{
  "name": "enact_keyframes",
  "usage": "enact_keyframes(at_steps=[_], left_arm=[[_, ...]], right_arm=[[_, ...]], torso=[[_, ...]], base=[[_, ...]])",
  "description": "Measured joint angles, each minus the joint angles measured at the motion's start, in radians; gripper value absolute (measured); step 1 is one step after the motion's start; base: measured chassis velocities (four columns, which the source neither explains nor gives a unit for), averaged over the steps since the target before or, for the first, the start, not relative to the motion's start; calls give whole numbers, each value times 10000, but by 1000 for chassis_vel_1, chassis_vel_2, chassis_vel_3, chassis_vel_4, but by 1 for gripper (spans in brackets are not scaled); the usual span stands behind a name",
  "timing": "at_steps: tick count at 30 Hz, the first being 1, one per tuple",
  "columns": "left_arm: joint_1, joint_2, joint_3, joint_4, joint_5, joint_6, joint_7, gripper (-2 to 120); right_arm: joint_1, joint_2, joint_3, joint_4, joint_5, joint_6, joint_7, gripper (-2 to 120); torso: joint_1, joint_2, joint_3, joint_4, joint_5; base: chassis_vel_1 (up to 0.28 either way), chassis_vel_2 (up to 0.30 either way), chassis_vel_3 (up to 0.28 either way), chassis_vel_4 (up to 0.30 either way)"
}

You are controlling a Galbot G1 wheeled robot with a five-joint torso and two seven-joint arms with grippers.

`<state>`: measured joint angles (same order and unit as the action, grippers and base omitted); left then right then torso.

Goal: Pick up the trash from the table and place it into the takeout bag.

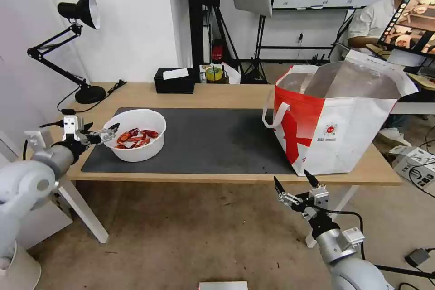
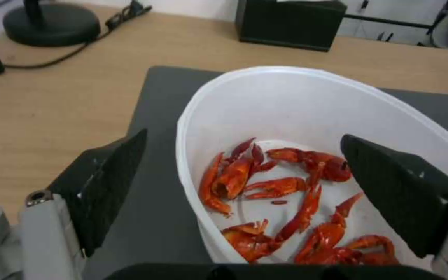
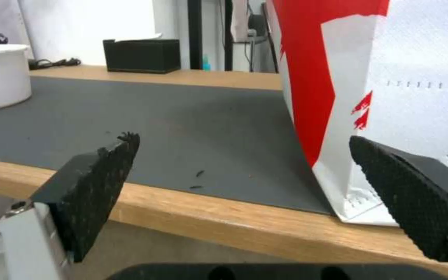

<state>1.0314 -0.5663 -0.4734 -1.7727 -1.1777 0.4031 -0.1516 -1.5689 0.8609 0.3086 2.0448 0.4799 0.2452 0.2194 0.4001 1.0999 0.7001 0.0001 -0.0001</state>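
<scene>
The trash in sight is a white round bowl of red crayfish shells, standing on the left end of the dark grey mat on the light-wood table. My left gripper is open at the bowl's near-left rim. In the left wrist view one finger is outside the wall and the other is over the shells inside. The white and red takeout bag stands open on the table's right end. My right gripper hangs open just off the table's front edge, in front of the bag.
A black tissue box sits at the table's back edge and a tape roll beyond it. A black desk lamp with its cord occupies the back left corner. Cables and a power strip lie on the floor at the right.
</scene>
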Motion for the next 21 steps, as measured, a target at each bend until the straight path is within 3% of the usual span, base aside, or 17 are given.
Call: enact_keyframes(at_steps=[3, 7, 11, 13, 21], left_arm=[[-314, -58, 265, 213, -99, 277, -159, 100], [-918, -202, 835, 604, -118, 1032, -854, 100], [-1174, -251, 1069, 745, -218, 1238, -1164, 100], [-1625, -318, 1363, 910, -718, 1681, -1739, 100], [-2462, -347, 1754, 1222, -2123, 2749, -2498, 100]], right_arm=[[0, 0, 0, 0, 0, 0, 0, 100], [0, 0, 0, 0, 0, 0, 0, 100], [0, 0, 0, 0, 0, 0, 0, 100], [0, 0, 0, -1, 0, 0, 0, 100], [0, 0, 0, -1, 0, 1, -1, 100]], torso=[[0, 0, 0, -1, 0], [0, 0, 0, -1, 0], [0, 0, 0, 0, -1], [0, 0, 0, -1, 0], [0, 0, -1, -1, 1]], base=[[0, 0, 0, 0], [0, 0, 0, 0], [0, 0, 0, 0], [0, 0, 0, 0], [0, 0, 0, 0]])
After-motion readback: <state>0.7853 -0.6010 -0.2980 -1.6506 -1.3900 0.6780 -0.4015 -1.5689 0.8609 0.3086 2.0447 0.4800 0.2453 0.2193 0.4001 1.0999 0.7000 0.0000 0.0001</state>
